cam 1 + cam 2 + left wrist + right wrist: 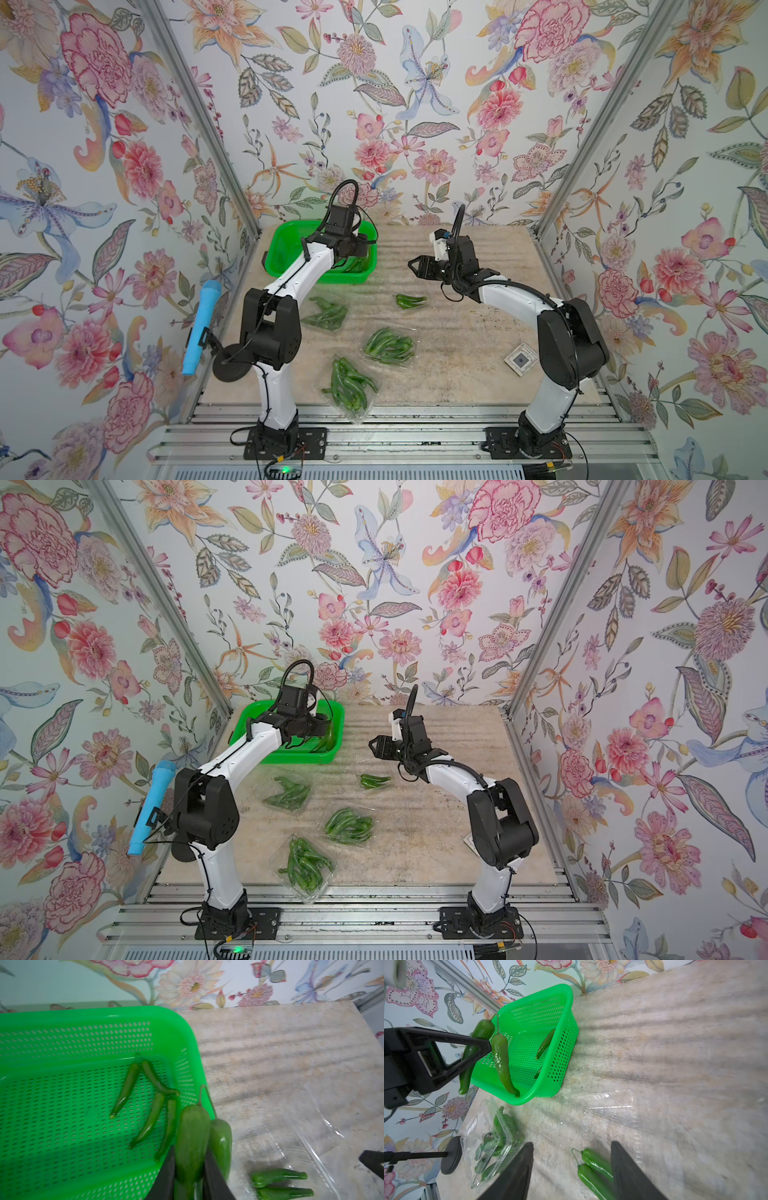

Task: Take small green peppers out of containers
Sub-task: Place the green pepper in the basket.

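left gripper [190,1148] clamped on peppers [193,1132] over basket [124,1014] rim, right gripper [572,1144] apart above two peppers [593,1167] in open pack [602,1103], other packs [388,347] full.

both top views look down on the whole table [457,332]; close wrist views share the basket [116,1012].

Bright, even, diffuse light fills both top views, leaving only soft shadows and faint dark stripes on the bench [457,361]. Wide-angle lenses bow the frame posts [196,108]. The right wrist view is fairly sharp. The clear containers [600,1105] glint, and the small green peppers [192,1140] nearest the left wrist lens look soft.
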`<state>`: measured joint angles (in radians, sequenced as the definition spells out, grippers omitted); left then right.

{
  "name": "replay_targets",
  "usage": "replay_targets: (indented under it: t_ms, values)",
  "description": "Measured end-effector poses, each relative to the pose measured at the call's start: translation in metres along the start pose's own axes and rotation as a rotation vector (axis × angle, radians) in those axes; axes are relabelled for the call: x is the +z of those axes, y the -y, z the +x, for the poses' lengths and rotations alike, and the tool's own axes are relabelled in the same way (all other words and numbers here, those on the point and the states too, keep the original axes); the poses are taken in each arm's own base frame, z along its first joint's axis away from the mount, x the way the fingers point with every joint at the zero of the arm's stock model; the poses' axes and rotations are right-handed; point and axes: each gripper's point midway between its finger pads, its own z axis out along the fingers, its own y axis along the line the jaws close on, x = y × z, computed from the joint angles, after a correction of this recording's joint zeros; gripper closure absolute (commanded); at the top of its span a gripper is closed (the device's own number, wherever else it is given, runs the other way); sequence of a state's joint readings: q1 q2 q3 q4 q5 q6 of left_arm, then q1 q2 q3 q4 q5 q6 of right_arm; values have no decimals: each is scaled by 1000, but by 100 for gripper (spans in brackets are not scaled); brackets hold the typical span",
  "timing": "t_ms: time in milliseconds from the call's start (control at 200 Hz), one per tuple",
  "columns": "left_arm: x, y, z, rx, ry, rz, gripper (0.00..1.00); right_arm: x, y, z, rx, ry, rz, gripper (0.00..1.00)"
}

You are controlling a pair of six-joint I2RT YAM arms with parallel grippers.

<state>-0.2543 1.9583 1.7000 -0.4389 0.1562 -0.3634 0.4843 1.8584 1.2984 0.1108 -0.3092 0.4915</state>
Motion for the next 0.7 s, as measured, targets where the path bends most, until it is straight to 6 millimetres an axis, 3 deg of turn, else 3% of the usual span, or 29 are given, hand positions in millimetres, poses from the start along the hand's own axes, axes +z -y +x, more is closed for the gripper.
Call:
replay_targets:
  t_ms: [90,180,385,475,575,635,696]
  values:
    - [2,-42,-1,-51,-3,-52,62,22,-7,0,1,-15,-27,39]
    - [8,-64,-2,-75,-4,-71,45,38,-10,-2,2,-23,-42,39]
    - [41,-73,13,-88,-53,-69,44,45,-8,-2,2,-28,-37,39]
    - [41,-69,15,-82,-50,-60,44,37,-3,3,-14,-33,-8,39]
    - [30,-50,18,-38,-28,-46,43,11,3,12,-36,-39,42,39]
    - [19,-24,22,25,-23,-15,43,-11,6,15,-46,-28,69,38]
    - [7,16,24,108,-11,37,42,-32,11,16,-48,-11,90,38]
